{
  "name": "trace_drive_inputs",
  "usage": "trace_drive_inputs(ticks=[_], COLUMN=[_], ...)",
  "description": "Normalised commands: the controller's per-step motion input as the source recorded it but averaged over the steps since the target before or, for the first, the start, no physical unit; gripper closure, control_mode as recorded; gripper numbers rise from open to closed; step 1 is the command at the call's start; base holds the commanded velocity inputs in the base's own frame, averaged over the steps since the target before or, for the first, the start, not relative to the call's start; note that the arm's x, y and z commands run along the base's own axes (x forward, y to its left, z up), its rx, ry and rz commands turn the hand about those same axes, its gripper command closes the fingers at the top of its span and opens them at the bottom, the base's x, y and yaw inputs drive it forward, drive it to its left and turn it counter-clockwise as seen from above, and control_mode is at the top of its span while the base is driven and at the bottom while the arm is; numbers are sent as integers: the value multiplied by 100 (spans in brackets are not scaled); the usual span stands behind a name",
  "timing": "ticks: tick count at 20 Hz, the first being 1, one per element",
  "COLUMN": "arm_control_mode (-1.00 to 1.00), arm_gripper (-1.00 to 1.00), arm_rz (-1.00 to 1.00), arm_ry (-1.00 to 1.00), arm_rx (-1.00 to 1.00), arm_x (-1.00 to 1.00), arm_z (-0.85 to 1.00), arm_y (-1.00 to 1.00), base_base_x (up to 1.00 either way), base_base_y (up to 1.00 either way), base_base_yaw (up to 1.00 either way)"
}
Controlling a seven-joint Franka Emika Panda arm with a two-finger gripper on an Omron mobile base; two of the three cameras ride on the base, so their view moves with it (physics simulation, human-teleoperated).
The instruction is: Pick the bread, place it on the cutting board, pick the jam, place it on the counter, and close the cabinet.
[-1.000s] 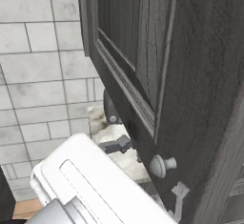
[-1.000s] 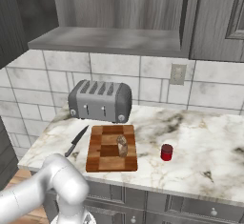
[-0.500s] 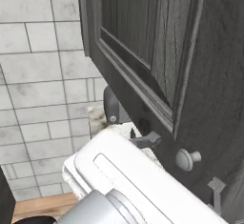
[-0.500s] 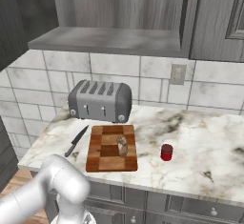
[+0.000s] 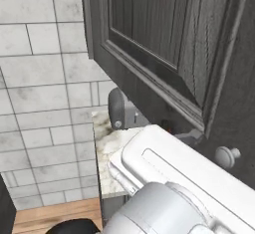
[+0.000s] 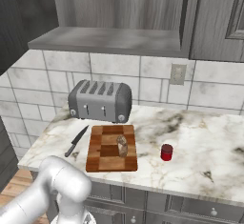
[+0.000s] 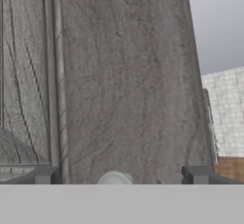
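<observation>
The gripper [image 7: 119, 174] gapes wide at the cabinet [image 7: 119, 75] door (knob [image 7: 114, 178] between its fingertips); bread [image 6: 122, 145] lies on the board [image 6: 101, 155].

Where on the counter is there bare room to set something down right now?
The counter is bare right of the jam, out to its right edge. It is crowded at left: toaster, knife and cutting board carrying the bread.

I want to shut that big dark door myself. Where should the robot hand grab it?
Probably the round pale knob near the free edge of the cabinet door. It sticks out, so the open gripper, already straddling it, can come straight at the door's face and close around it.
</observation>
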Motion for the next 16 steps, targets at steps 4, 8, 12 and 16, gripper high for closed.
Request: trace_drive_inputs(ticks=[4, 8, 12, 16], arm_control_mode=[-100, -100, -100, -100], arm_gripper=[-100, -100, -100, -100], arm_rz=[2, 2, 2, 3], arm_ry=[0, 0, 0, 0], arm_rx=[0, 0, 0, 0], arm_x=[12, 13, 12, 12], arm_z=[0, 0, 0, 0], arm_y=[-42, -41, -40, -38], base_base_x=[0, 0, 0, 0], base_base_y=[0, 0, 0, 0], base_base_yaw=[0, 0, 0, 0])
